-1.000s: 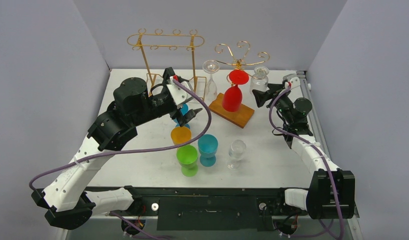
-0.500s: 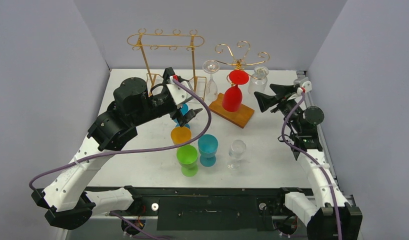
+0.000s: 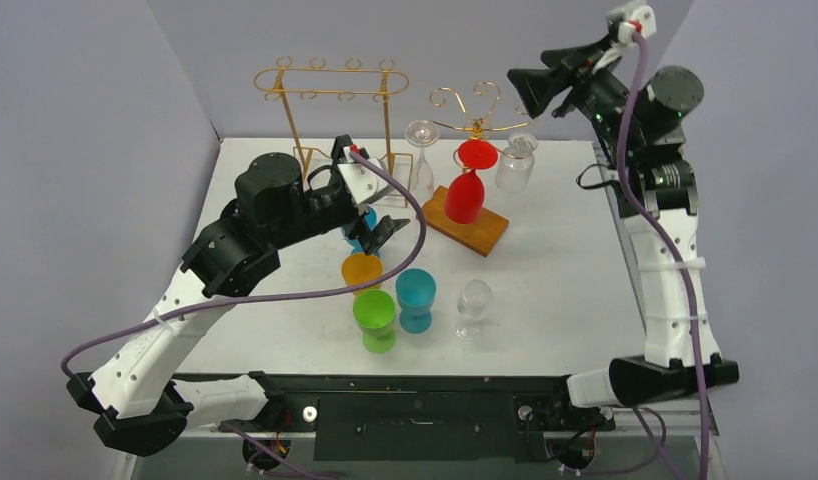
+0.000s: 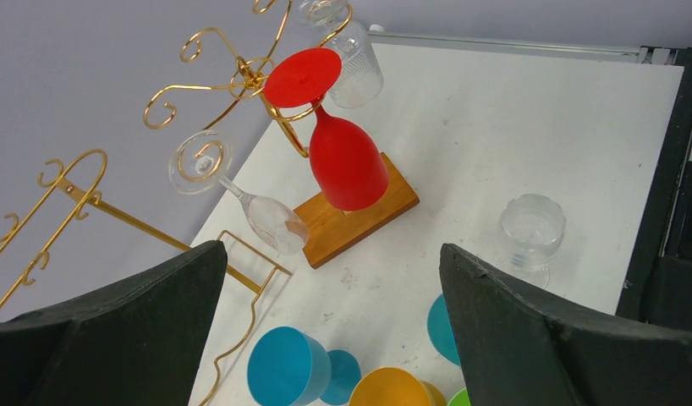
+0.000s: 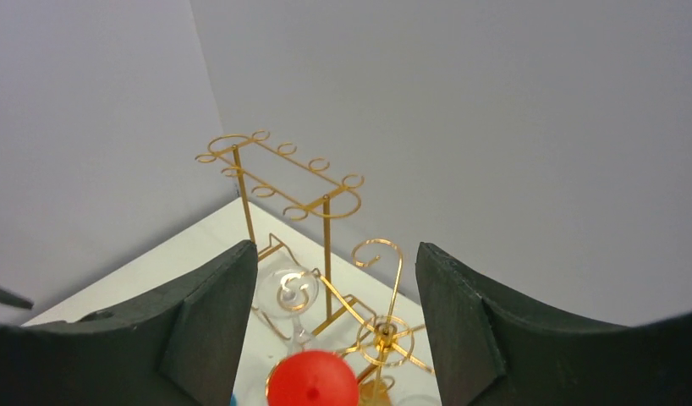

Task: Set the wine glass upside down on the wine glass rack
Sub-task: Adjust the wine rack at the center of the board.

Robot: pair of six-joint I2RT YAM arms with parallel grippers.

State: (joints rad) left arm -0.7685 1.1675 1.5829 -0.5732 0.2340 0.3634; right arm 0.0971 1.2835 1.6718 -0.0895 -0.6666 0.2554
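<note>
The right gripper point(image 5: 336, 245) is raised high over the far side of the table point(image 3: 565, 260), fingers spread, nothing between them. The left gripper point(image 4: 332, 248) hovers above the blue glass point(image 3: 363, 221), fingers spread wide and empty. Three glasses hang bowl-down on the gold rack point(image 3: 477, 108): the left clear glass point(image 3: 421, 150), the red glass point(image 3: 466, 197) at centre, and the right clear glass point(image 3: 515, 166). The rack stands on a wooden base point(image 3: 488, 233).

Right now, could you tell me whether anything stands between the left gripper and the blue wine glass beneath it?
Nothing visible does: the left gripper hangs open above the blue wine glass, whose rim shows unobstructed between the fingers. The orange wine glass stands close beside it and might crowd one finger.
</note>
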